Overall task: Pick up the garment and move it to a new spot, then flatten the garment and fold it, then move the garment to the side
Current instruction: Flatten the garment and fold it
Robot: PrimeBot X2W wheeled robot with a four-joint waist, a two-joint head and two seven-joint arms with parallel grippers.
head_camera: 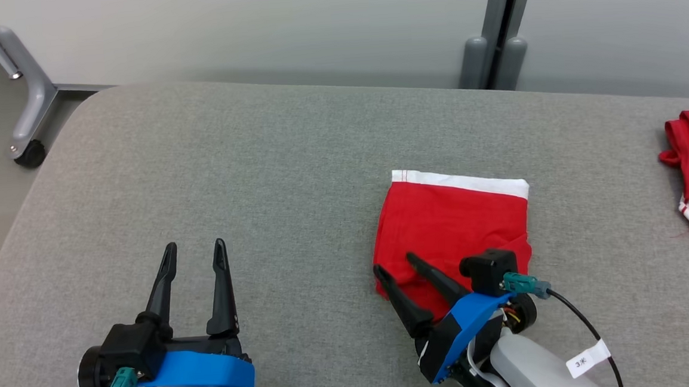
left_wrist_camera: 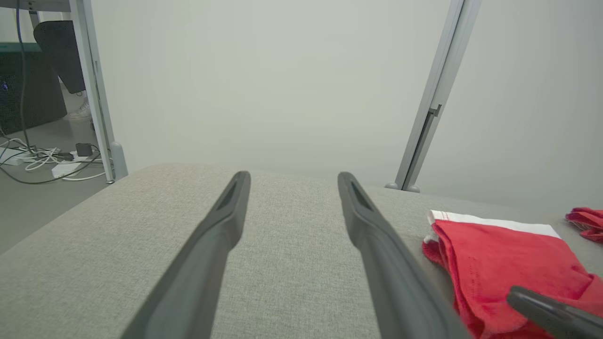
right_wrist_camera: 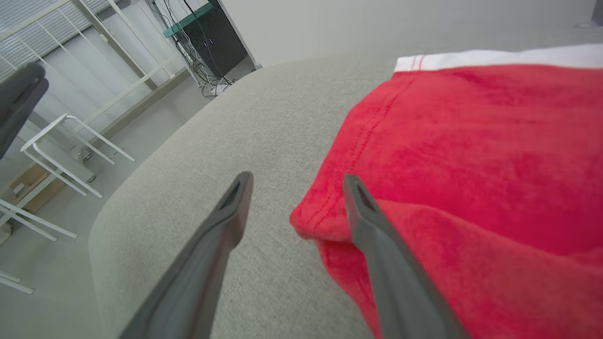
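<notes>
Right hand (head_camera: 395,263), open and empty, straddles the near-left corner of the folded garment (head_camera: 454,222)

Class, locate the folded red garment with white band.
The red garment lies right of centre on the grey fabric table in head view, by the right end effector.

Your left hand (head_camera: 195,244) sits at the lower left of the head view, its two dark fingers (head_camera: 221,285) held well apart and pointing straight ahead. Your right hand (head_camera: 394,262) sits at the lower right, turned toward your left, its fingers also parted. Its pale forearm (head_camera: 528,362) rises from the bottom edge.
</notes>
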